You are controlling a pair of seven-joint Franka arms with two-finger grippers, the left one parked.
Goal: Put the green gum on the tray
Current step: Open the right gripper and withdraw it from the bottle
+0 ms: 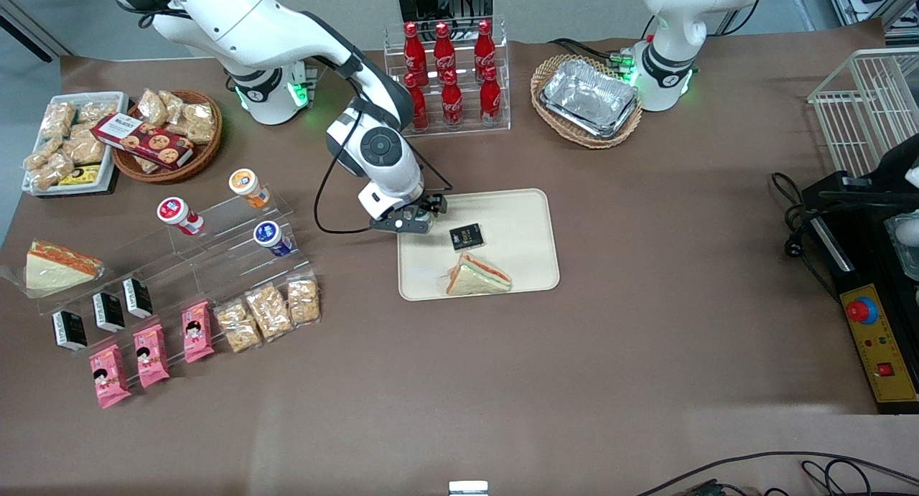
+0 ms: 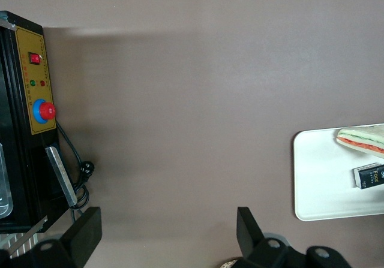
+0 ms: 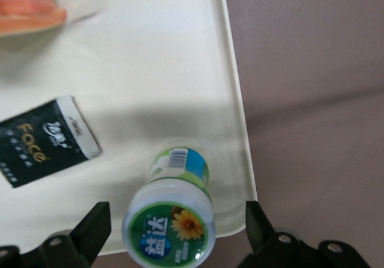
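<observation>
The green gum (image 3: 171, 217) is a small white bottle with a green lid bearing a yellow flower mark. It stands upright on the cream tray (image 3: 168, 70), close to the tray's corner and rim. My right gripper (image 3: 175, 226) is open, with a finger on each side of the bottle and a gap to both. In the front view the gripper (image 1: 416, 222) hovers over the tray (image 1: 517, 223) corner nearest the working arm's base, and it mostly hides the gum (image 1: 429, 227). The parked arm's wrist view also shows the tray's edge (image 2: 318, 178).
On the tray lie a black packet (image 1: 466, 236) and a wrapped sandwich (image 1: 477, 275). An acrylic step rack (image 1: 215, 245) toward the working arm's end holds other lidded bottles and snack packs. Cola bottles (image 1: 449, 80) and a basket of foil trays (image 1: 589, 97) stand farther from the camera.
</observation>
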